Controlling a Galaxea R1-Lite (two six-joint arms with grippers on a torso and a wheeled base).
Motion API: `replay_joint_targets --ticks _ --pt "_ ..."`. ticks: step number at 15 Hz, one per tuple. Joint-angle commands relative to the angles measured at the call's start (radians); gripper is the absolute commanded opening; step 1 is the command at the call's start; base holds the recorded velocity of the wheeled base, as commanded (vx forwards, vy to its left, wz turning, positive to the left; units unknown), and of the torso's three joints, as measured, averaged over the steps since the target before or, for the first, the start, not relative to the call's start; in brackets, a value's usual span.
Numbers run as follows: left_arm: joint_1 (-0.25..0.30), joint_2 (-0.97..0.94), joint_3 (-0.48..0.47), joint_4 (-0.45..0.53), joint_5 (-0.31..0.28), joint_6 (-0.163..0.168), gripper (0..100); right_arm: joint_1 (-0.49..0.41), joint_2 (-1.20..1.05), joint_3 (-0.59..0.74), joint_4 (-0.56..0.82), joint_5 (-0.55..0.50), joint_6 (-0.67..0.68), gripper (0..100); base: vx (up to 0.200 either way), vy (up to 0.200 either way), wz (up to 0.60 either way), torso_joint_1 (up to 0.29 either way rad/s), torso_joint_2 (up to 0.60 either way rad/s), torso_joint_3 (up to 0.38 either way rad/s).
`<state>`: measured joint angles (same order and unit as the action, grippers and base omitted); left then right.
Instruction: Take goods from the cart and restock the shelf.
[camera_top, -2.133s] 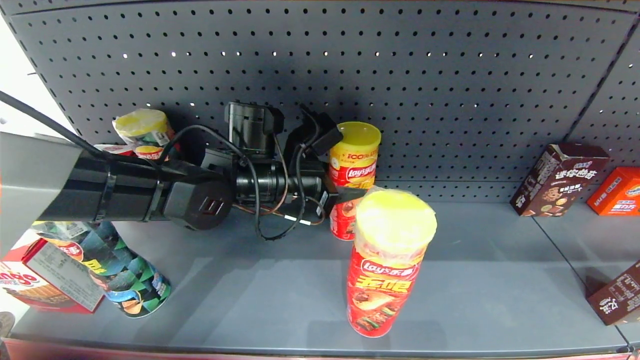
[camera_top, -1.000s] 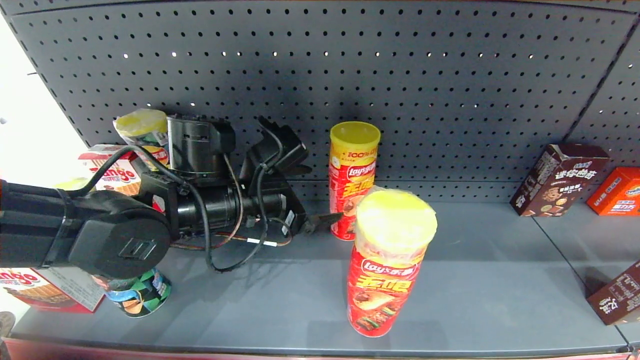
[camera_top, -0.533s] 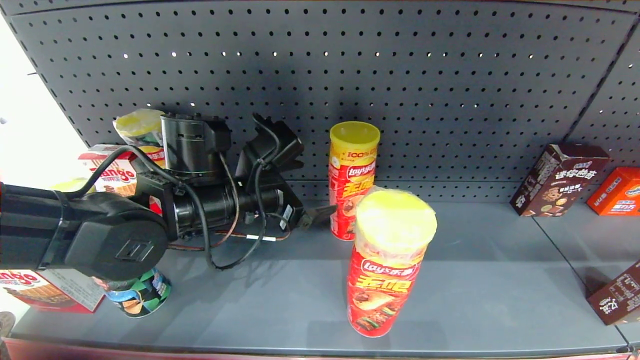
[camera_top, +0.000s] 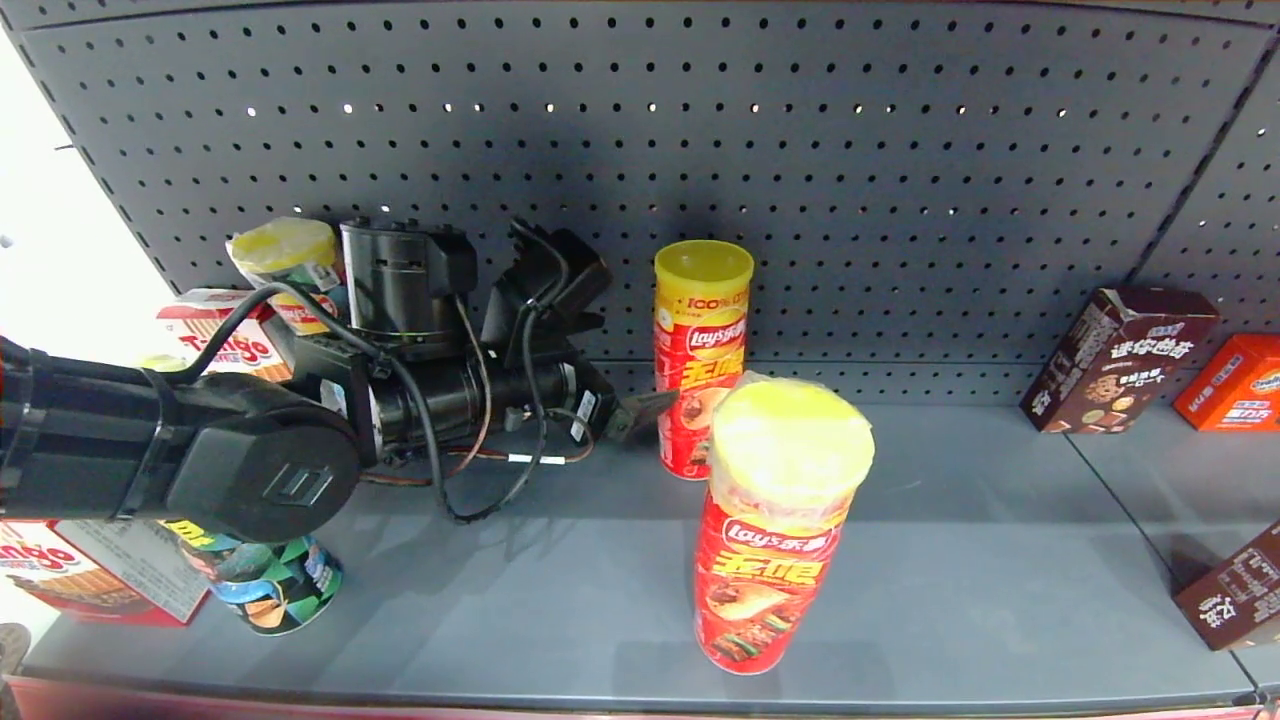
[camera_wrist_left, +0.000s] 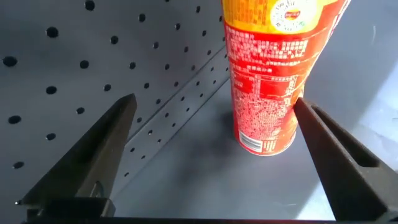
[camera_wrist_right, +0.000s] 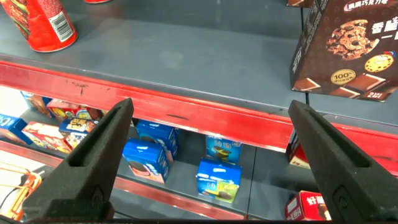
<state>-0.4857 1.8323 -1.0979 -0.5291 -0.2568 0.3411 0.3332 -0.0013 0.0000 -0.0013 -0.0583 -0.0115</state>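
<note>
Grey metal shelf board (camera_top: 950, 560) backed by a perforated grey panel (camera_top: 900, 150). Nearest of all, out in front of the board's red front lip (camera_wrist_right: 186, 93): the right gripper (camera_wrist_right: 211, 112), fingers wide apart, empty. At the front edge, about the middle: a tall red crisp can with a film-wrapped yellow lid (camera_top: 775, 520), upright. At the front left corner: a blue-and-green patterned can (camera_top: 265, 585) beside a red-and-white wafer box (camera_top: 60, 585). Farther in, over the left half: the left gripper (camera_top: 640, 412), fingers spread wide, clamped on nothing. Just past its tips, near the back edge: the task's thing, a red-and-yellow cylindrical crisp can with a yellow rim (camera_top: 700, 360), upright, set close to one finger rather than centred; touching or not, cannot tell. Toward the back right corner: a brown cardboard biscuit box (camera_top: 1120, 360) and an orange box (camera_top: 1230, 385).

Likely trouble: clipping the rear can with that close finger on any sideways swing, toppling so tall and narrow a tin against the panel or into the front can. Safer drawn straight back.
</note>
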Motion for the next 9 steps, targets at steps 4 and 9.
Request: replay_joint_targets --ticks 4,9 --pt "0.009 0.008 0.0 0.0 0.004 -0.002 100 0.0 0.001 0.0 0.0 0.0 0.001 100 0.0 0.0 0.0 0.0 0.0 0.0" --pt "0.012 0.007 0.006 -0.002 0.004 -0.014 100 0.001 0.001 0.0 0.0 0.0 -0.001 100 0.0 0.0 0.0 0.0 0.0 0.0"
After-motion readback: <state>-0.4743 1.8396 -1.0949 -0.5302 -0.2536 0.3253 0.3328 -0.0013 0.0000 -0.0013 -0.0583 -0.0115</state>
